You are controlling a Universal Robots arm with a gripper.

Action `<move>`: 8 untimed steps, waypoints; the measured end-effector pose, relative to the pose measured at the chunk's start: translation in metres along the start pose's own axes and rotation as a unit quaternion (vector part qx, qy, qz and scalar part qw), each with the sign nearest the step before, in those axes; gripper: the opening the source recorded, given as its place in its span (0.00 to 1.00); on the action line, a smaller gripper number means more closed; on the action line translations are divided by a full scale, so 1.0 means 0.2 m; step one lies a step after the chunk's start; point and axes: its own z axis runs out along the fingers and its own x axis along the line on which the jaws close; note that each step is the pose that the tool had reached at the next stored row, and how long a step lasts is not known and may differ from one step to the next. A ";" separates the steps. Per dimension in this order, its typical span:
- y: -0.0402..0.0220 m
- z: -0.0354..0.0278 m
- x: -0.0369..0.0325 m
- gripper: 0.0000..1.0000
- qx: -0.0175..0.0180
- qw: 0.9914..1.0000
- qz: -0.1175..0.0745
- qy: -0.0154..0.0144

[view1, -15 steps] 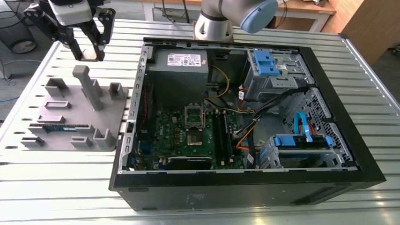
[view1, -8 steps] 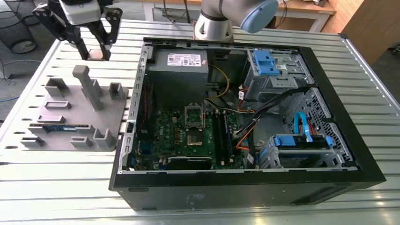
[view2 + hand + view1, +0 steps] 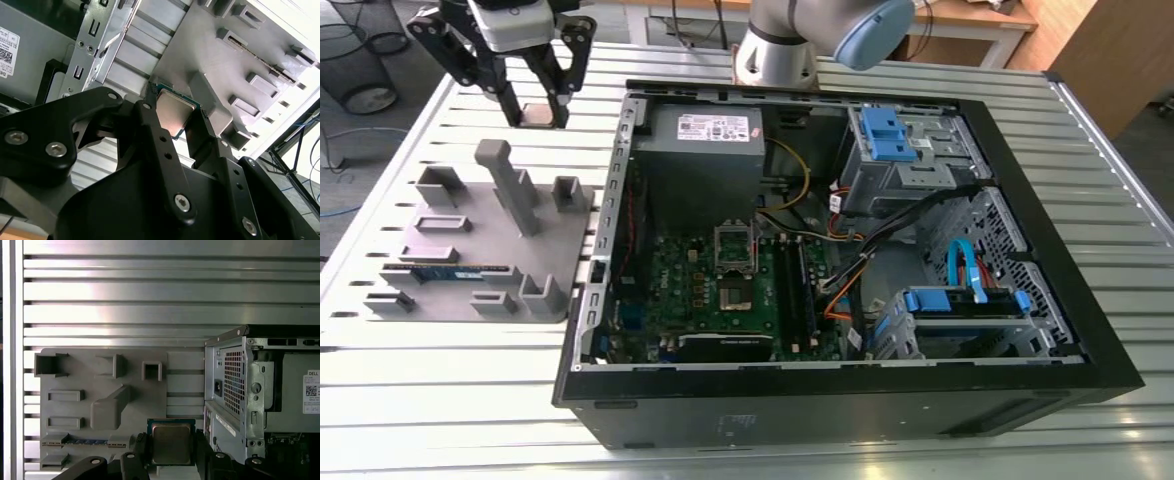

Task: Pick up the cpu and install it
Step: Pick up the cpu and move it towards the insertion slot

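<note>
Black gripper (image 3: 540, 118) clamped tight on the cpu (image 3: 171, 442), a flat square with a dull silver lid, over the ribbed metal table (image 3: 454, 400), near the blocky grey fixture plate (image 3: 560, 250) and open computer case (image 3: 854, 405)

The cpu (image 3: 171, 442) is showing a silver-grey metal top edged in green, and the gripper (image 3: 172, 446) clasping it is looking matt black. The fixture plate (image 3: 460, 250) is showing plain grey, its memory stick (image 3: 454, 270) blue-green. The table (image 3: 454, 400) is gleaming in silver ribbed stripes. The computer case (image 3: 854, 405) is showing black outside, holding a green motherboard (image 3: 700, 300), bright blue drive brackets (image 3: 887, 135) and cables (image 3: 958, 262) seemingly running blue, orange and yellow.
</note>
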 end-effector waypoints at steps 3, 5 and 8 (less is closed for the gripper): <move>0.000 0.000 -0.001 0.47 0.000 1.000 0.000 0.000; 0.000 0.000 -0.001 0.47 0.000 1.000 0.000 0.000; 0.000 -0.004 -0.001 0.47 0.000 1.000 0.000 0.000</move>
